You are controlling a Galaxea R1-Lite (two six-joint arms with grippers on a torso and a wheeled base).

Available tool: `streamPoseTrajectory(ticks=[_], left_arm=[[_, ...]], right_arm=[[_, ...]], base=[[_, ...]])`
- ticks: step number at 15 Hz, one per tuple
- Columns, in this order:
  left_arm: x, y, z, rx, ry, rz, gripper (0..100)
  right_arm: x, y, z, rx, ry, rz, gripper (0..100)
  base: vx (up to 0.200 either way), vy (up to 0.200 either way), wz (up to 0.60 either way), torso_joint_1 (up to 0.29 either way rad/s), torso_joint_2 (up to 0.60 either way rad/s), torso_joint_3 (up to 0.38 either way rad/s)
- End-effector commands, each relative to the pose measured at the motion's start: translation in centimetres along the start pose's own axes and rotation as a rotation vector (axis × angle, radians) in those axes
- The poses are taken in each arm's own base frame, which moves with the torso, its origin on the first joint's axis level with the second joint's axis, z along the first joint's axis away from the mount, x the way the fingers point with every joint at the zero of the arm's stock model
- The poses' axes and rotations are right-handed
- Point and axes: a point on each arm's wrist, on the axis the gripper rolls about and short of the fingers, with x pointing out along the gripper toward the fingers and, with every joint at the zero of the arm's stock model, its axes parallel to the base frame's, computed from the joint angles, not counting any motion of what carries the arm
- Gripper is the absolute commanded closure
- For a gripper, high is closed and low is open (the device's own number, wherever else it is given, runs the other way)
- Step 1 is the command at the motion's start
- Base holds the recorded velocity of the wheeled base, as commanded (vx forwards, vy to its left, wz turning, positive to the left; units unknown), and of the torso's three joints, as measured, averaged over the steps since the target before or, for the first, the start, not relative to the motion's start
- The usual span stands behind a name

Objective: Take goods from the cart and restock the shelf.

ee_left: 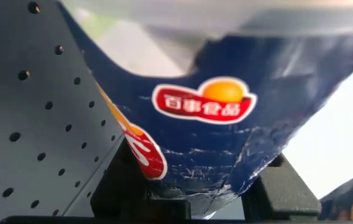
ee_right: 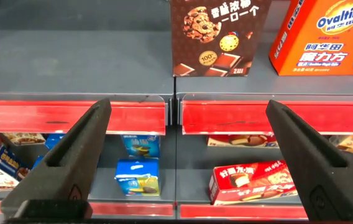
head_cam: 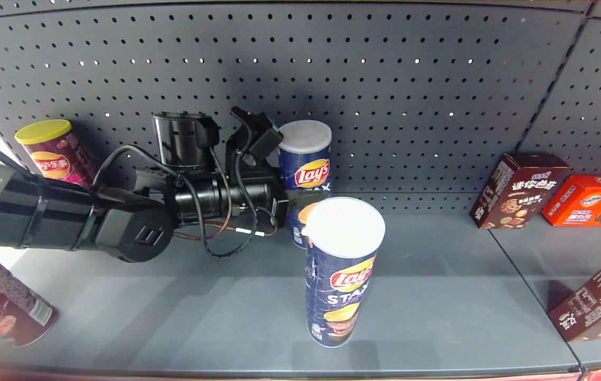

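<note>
A blue chips can [head_cam: 305,159] with a white lid stands upright at the back of the grey shelf [head_cam: 438,301], close to the pegboard. My left gripper [head_cam: 300,203] comes in from the left and is shut on its lower half. The left wrist view has the can's blue wall [ee_left: 226,124] up close, wedged between the black fingers [ee_left: 127,186]. A second blue chips can [head_cam: 343,270] stands upright just in front of it, nearer the shelf edge. My right gripper [ee_right: 189,104] is open with nothing in it, facing the shelf front lower down.
A maroon can with a yellow lid [head_cam: 54,151] stands at the back left, and a dark can [head_cam: 3,307] stands at the front left. Brown boxes [head_cam: 517,190] [head_cam: 597,301] and an orange box [head_cam: 591,201] sit on the right. Red price rails [ee_right: 226,115] edge the shelves.
</note>
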Motion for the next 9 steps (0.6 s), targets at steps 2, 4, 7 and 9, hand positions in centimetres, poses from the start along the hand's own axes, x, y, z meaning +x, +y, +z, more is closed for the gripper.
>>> streamPoseTrajectory(ticks=[2, 4, 7, 9], left_arm=[[0.52, 0.65, 0.15, -0.015, 0.023, -0.009, 100], [0.94, 0.96, 0.33, -0.013, 0.02, -0.011, 100], [1.25, 1.23, 0.11, -0.014, 0.021, -0.013, 100], [1.32, 1.29, 0.06, -0.016, 0.014, -0.035, 100]], right_arm=[[0.01, 0.0, 0.0, 0.0, 0.001, 0.0, 0], [0.01, 0.0, 0.0, 0.0, 0.001, 0.0, 0], [0.01, 0.0, 0.0, -0.002, 0.001, 0.002, 0], [0.01, 0.0, 0.0, 0.0, 0.001, 0.0, 0]], base=[[0.0, 0.0, 0.0, 0.0, 0.0, 0.0], [0.0, 0.0, 0.0, 0.0, 0.0, 0.0], [0.0, 0.0, 0.0, 0.0, 0.0, 0.0], [0.0, 0.0, 0.0, 0.0, 0.0, 0.0]])
